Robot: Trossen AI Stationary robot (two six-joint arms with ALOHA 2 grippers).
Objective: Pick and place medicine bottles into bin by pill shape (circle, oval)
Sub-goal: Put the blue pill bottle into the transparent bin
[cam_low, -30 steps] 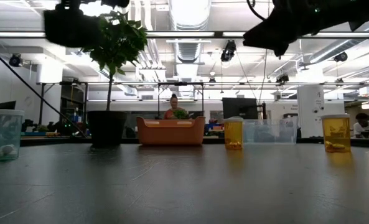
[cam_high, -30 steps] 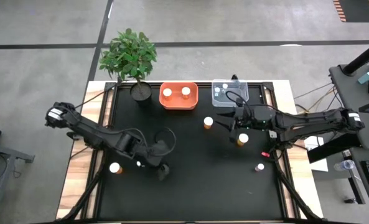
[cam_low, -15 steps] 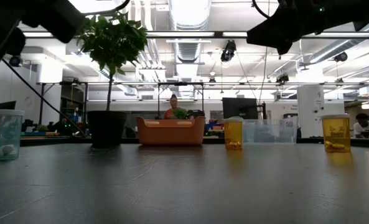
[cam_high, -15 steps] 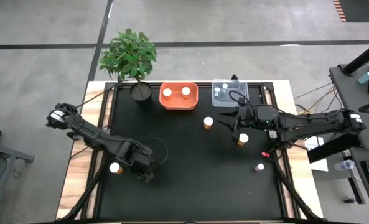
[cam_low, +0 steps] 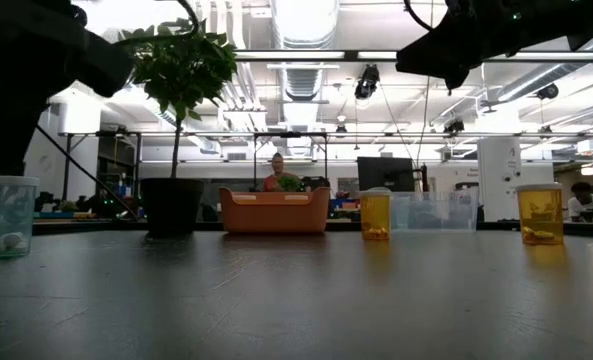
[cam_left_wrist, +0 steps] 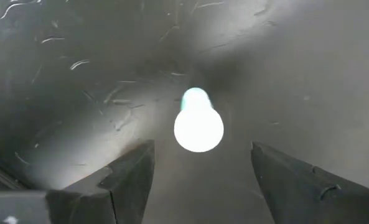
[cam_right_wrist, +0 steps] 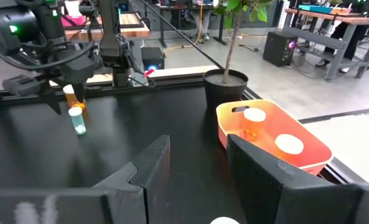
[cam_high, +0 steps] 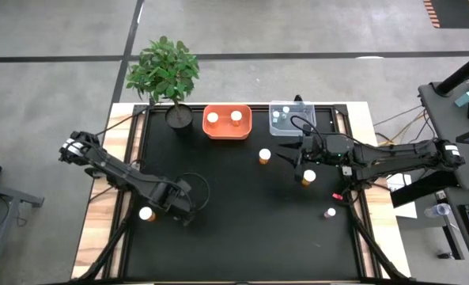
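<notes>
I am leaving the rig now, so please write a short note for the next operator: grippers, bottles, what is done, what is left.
Left gripper: open, above a small white-capped bottle, not gripping it.
Right gripper: open, empty, near the clear bin.
Done: two capped bottles in the orange bin; a few small ones in the clear bin.
Left: on the table, that small bottle, three amber bottles and one tiny bottle.

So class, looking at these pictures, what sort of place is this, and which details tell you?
Most likely a robotics lab or open workshop. Exposed ducts and strip lights run overhead, workbenches with monitors fill the room behind, and two robot arms work a black table holding sorting bins and medicine bottles.
</notes>
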